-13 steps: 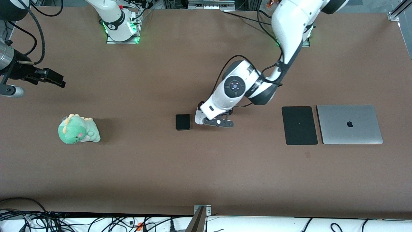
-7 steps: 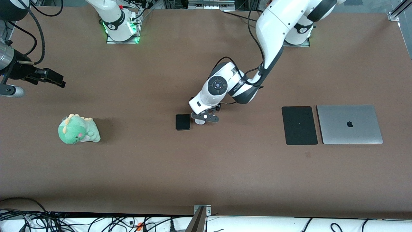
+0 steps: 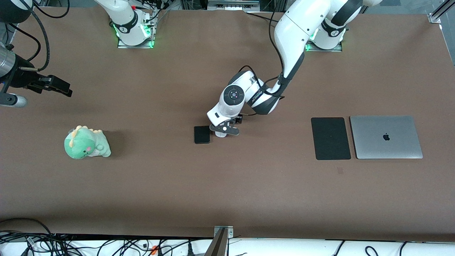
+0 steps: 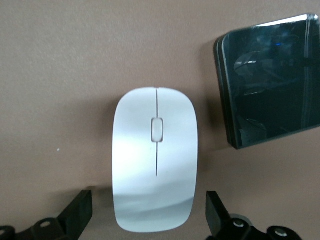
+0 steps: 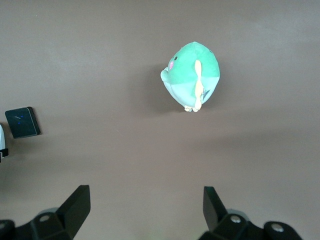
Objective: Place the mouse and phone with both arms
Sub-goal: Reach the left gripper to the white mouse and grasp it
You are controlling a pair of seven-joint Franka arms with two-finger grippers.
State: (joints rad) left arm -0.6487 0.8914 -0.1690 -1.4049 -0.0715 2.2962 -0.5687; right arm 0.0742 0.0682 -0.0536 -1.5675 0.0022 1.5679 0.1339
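- In the front view we see the left gripper (image 3: 224, 130) low over the middle of the brown table (image 3: 227, 192), at the centre of the frame, directly above the mouse (image 3: 221, 134).
- In the left wrist view we see the mouse (image 4: 154, 157) lying flat between the two fingers (image 4: 80, 212), which stand wide apart, one on each long flank, touching nothing and holding nothing.
- The mouse's long axis runs up the wrist frame, across the line that joins the fingers, so we judge that closing would pinch its narrow width.
- The phone (image 3: 202, 134) lies flat just beside the mouse, toward the right arm's end of the table; it fills the upper right of the left wrist view (image 4: 272, 82).
- The right gripper (image 3: 53, 85) waits at the upper left of the front view, fingers spread and empty, above a green plush dinosaur (image 3: 86, 143).
- We judge the left arm much nearer to both task things.
- A black mouse pad (image 3: 330, 138) and a closed laptop (image 3: 386, 137) lie at centre right.
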